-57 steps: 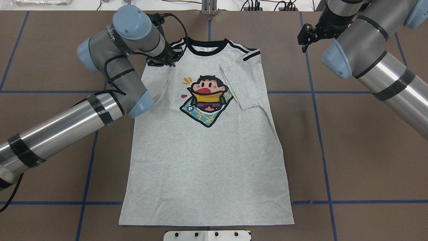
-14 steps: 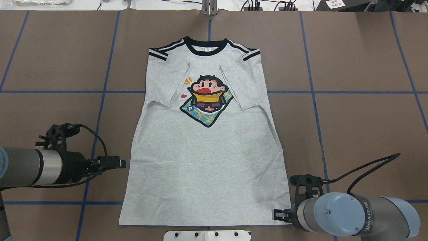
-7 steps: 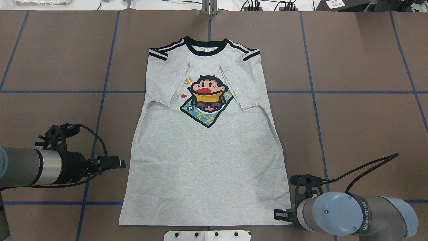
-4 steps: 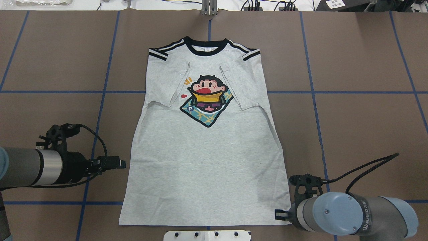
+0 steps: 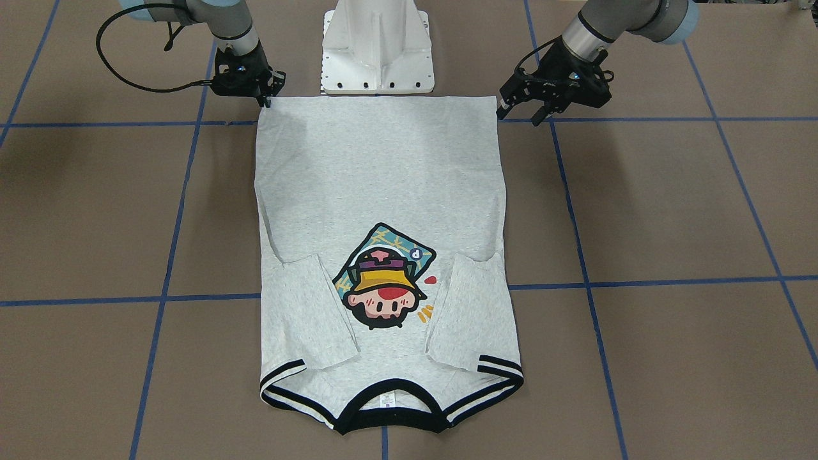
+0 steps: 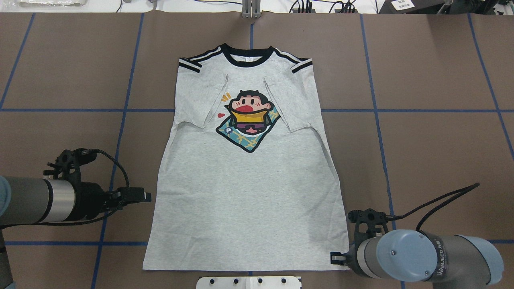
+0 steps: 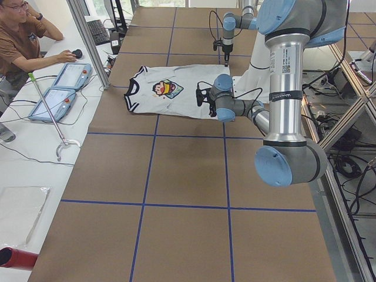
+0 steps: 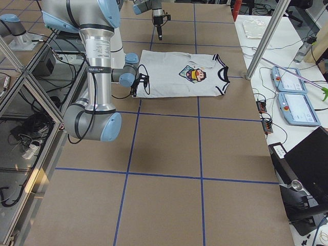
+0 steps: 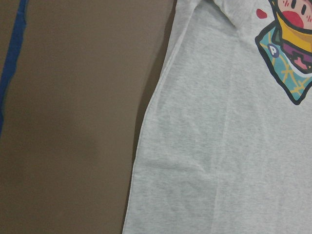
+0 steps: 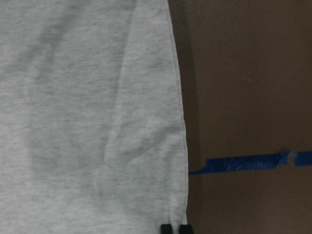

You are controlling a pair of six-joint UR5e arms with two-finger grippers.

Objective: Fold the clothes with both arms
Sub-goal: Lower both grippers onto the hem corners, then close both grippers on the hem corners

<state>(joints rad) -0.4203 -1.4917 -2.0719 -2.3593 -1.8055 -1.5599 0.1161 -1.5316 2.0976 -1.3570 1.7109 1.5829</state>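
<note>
One T-shirt [image 6: 249,192] flat, left claw [image 5: 518,117] wide beside its edge, right claw [image 5: 265,101] narrow on hem corner.

The grey shirt [image 10: 87,112] fills the left, the brown table [image 10: 243,73] with a blue tape line [image 10: 239,163] is beside it, and the right gripper [image 10: 174,228] pinches the shirt's edge.

In the overhead view the right end effector [image 6: 334,257] sits mostly hidden under its own wrist at lower right. The right wrist view crops its fingertips [image 10: 166,228] at the bottom edge, so any pinch on the T-shirt [image 10: 87,122] cannot be told. The left wrist view cuts the cartoon print [image 9: 292,48] at upper right.
</note>
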